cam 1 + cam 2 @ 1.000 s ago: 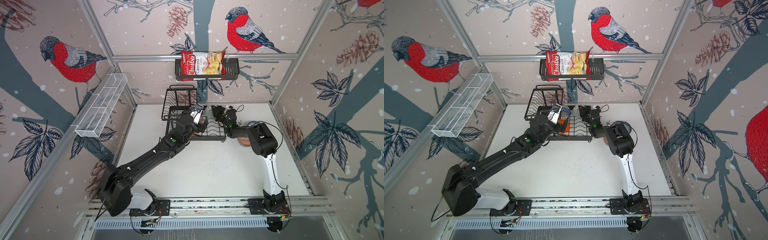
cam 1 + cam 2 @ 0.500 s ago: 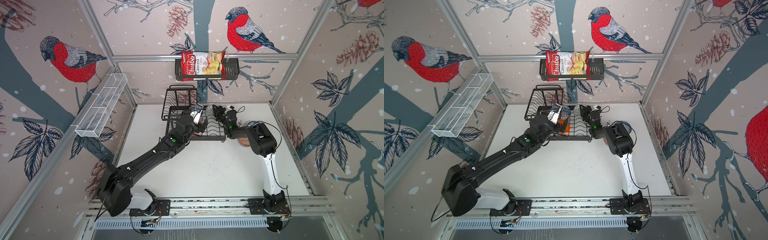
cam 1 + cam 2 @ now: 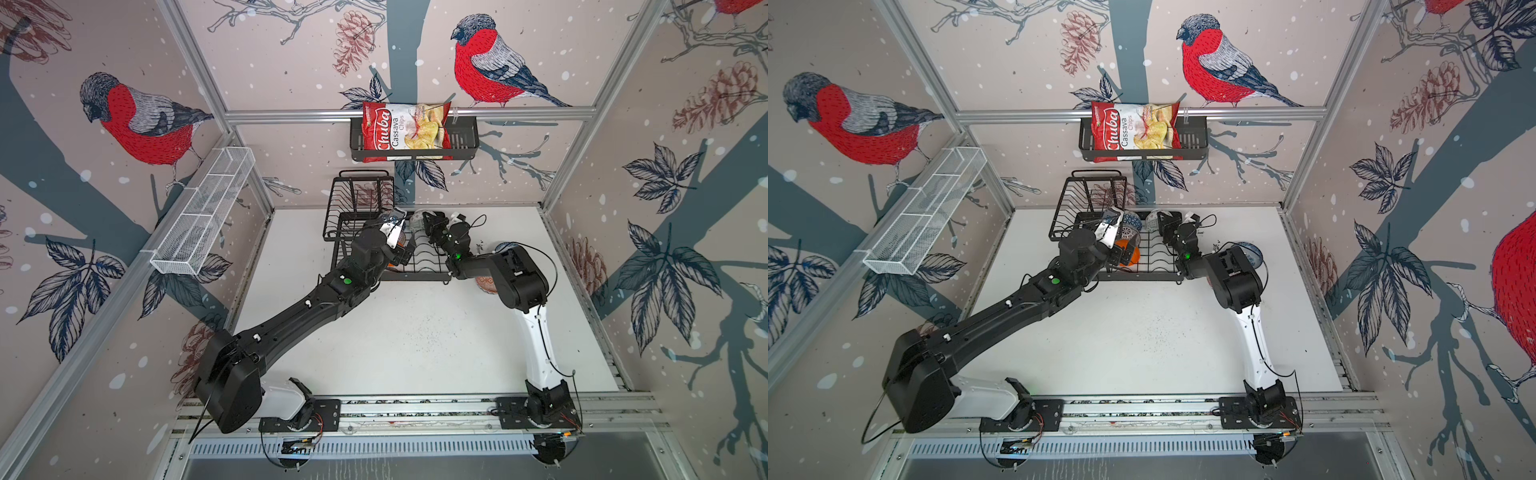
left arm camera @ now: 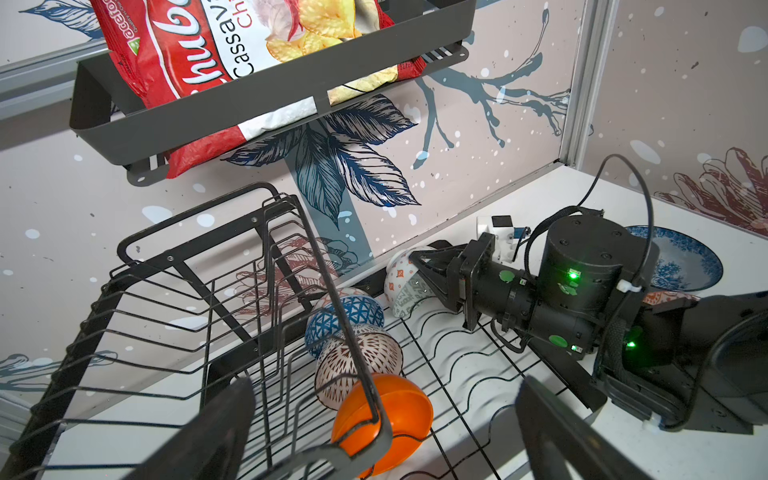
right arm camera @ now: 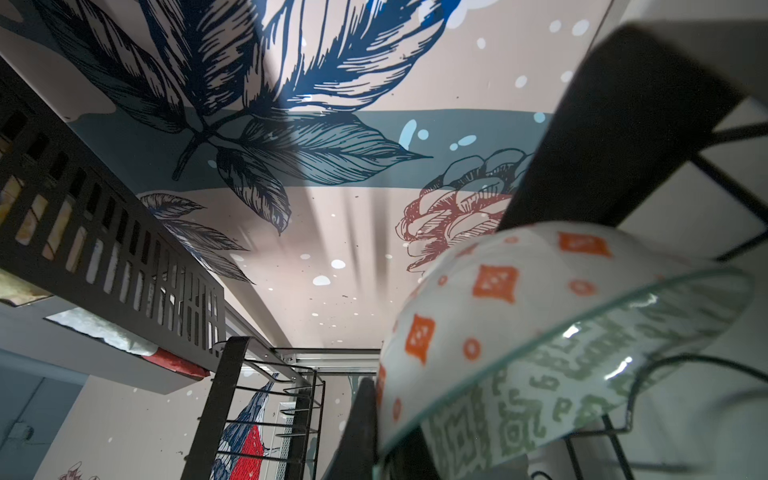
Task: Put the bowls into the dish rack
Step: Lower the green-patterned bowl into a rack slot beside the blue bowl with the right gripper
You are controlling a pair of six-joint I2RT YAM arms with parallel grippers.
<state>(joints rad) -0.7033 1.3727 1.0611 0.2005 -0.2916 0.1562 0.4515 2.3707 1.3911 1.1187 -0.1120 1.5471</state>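
Three bowls are leaning in a touching row in the left part of the base tray (image 3: 428, 258) of the dish rack (image 3: 419, 276), under the edge of its raised upper shelf (image 3: 365, 193); the rack is standing at the far edge of the worktop (image 3: 415, 332), about midway along it. In that row the dark blue geometric bowl (image 4: 345, 318) is sitting farthest back, the black-white radial bowl (image 4: 361, 359) in the middle and the plain orange bowl (image 4: 395, 411) nearest the front. The left gripper (image 3: 1124, 250) is hovering at the orange bowl with its jaws spread wide, gripping nothing. Further right, at the rack's far rim, the right gripper (image 4: 417, 266) is clenching the rim of the grey-green bowl (image 4: 401, 291), which is tilting and showing orange marks on white outside; whether it is touching the wires I cannot tell. Beyond the rack's right side, the blue-white floral bowl (image 4: 681, 262) is lying on the worktop, and the orange-white patterned bowl (image 3: 485, 285) is lying just in front of it, partly hidden under the right arm (image 3: 515, 278).
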